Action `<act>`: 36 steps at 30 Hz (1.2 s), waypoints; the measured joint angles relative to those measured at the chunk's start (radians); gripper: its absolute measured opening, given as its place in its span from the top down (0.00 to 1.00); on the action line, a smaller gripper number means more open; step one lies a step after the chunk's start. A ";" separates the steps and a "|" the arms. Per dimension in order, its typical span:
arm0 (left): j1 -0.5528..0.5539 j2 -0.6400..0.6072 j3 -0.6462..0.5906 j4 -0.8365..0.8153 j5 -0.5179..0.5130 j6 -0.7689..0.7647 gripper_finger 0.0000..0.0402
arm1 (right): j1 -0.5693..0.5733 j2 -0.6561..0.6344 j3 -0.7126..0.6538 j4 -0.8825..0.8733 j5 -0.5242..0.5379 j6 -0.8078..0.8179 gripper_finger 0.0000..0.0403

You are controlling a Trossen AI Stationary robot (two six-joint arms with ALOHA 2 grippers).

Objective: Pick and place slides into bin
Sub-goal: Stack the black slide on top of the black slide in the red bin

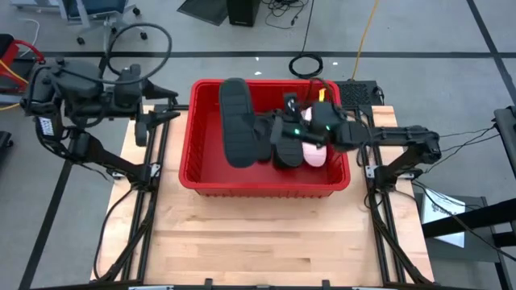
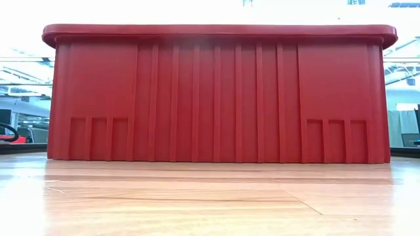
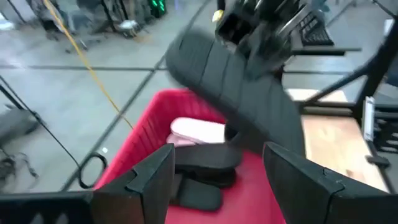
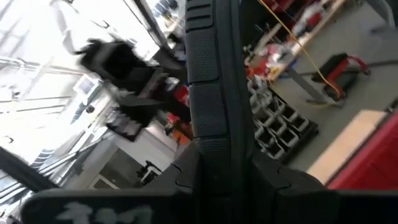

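Observation:
The red bin (image 1: 262, 184) stands in the middle of the wooden table and fills the low view (image 2: 216, 98). Inside it lie a pale pink slide (image 1: 313, 153) and black slides (image 1: 284, 155), also seen in the left wrist view (image 3: 199, 132) (image 3: 202, 163). My right gripper (image 1: 272, 130) reaches over the bin from the table's right, shut on a long black slide (image 1: 234, 121) held above the bin's left half. My left gripper (image 1: 151, 121) stands open beside the bin's left wall, with nothing between its fingers (image 3: 155, 180). My right gripper (image 4: 227, 177) pinches the black slide (image 4: 214, 146) near its middle between its two fingers, coming roughly level from the table's right. The slide reaches out to both sides of the fingers with its ribbed sole (image 4: 208, 74) showing. It is lifted clear above the bin (image 3: 239, 87), slanting over the slides inside.
Bare wood lies on the table's near side (image 1: 258, 242). Frame rails (image 1: 149, 209) (image 1: 379, 217) run along both table sides. A sheet of paper (image 1: 443, 209) lies at the right. Cables (image 1: 306, 64) and a chair base (image 1: 113, 24) sit on the floor beyond the far edge.

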 joint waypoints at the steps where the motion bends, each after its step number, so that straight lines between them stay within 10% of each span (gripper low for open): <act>1: 0.000 -0.001 0.000 0.010 -0.010 0.006 0.40 | -0.026 0.000 0.000 -0.013 -0.029 0.016 0.84; 10: 0.000 0.000 0.000 0.078 -0.103 0.011 0.40 | -0.222 -0.009 -0.115 -0.006 -0.177 0.164 0.83; 17: 0.000 0.002 0.001 0.125 -0.161 0.014 0.40 | -0.285 -0.012 -0.418 0.400 -0.235 0.347 0.84; 24: 0.000 0.002 0.001 0.126 -0.231 0.002 0.40 | -0.294 -0.010 -0.719 0.674 -0.199 0.511 0.84; 36: 0.000 0.016 0.001 0.126 -0.235 -0.004 0.40 | -0.319 -0.012 -0.810 0.554 -0.025 0.543 0.84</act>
